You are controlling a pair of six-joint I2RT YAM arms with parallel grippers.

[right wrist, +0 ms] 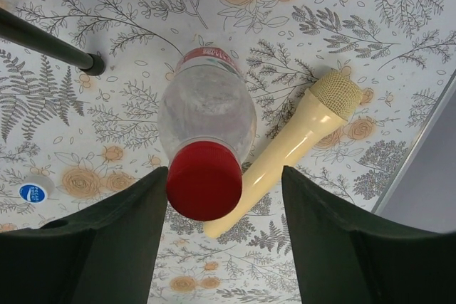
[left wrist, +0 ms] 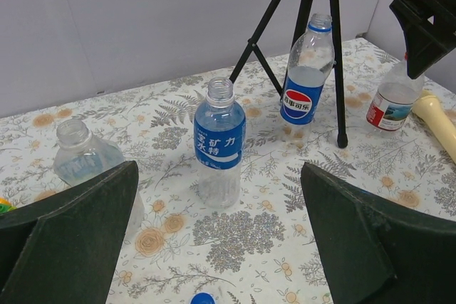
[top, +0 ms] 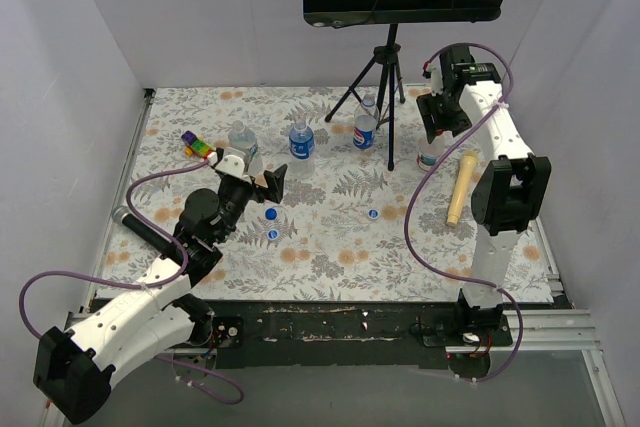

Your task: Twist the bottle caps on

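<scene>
Left arm [top: 150, 292] comes up from its base at the lower left and leans diagonally in toward the middle, elbow kept low and forearm stretched out pretty flat. The left gripper [top: 255, 175] on the end points forward, roughly level, with its jaws spread about as wide as they go. In the wrist view there's one dark finger [left wrist: 71, 236] at each bottom corner and a big gap between them. Right arm [top: 505, 192] is way more upright: it stands tall on the right side, folds over at the top and reaches toward the far right. The right gripper [top: 437, 119] aims straight down, jaws parted a fair bit but noticeably narrower than the left's.
</scene>
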